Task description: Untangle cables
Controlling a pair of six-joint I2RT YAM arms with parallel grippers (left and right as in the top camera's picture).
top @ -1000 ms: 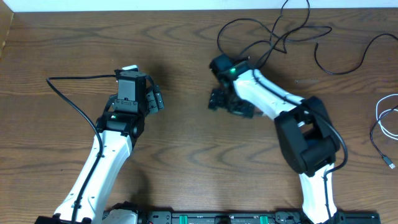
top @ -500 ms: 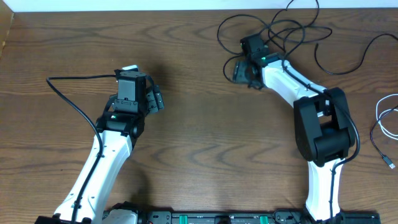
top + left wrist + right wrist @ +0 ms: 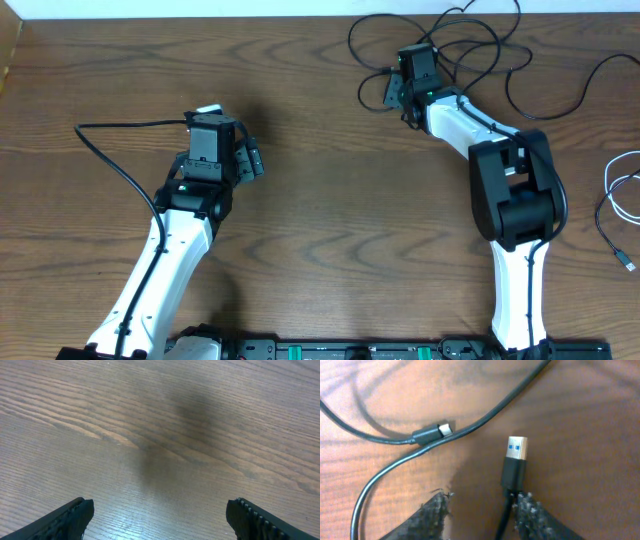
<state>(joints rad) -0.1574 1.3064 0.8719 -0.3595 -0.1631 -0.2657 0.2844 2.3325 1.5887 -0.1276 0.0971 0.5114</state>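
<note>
The long black cable lies in loose loops at the far right of the table. My right gripper is at the left edge of those loops. In the right wrist view the black cable's USB plug lies just ahead of my right gripper. Its cord runs back between the jaws and touches the right finger. The left finger stands apart from it, so the jaws are open. A smaller plug rests against another strand. The white cable lies at the right edge. My left gripper is open over bare wood.
A thick black cable fixed to the left arm arcs across the left of the table. The wooden table's far edge meets a white wall. The left wrist view shows only wood between the wide-open fingers.
My right arm swung from the table's middle to the far side, up to the black cable loops, and its jaws narrowed around the cord. The left arm has not moved.
</note>
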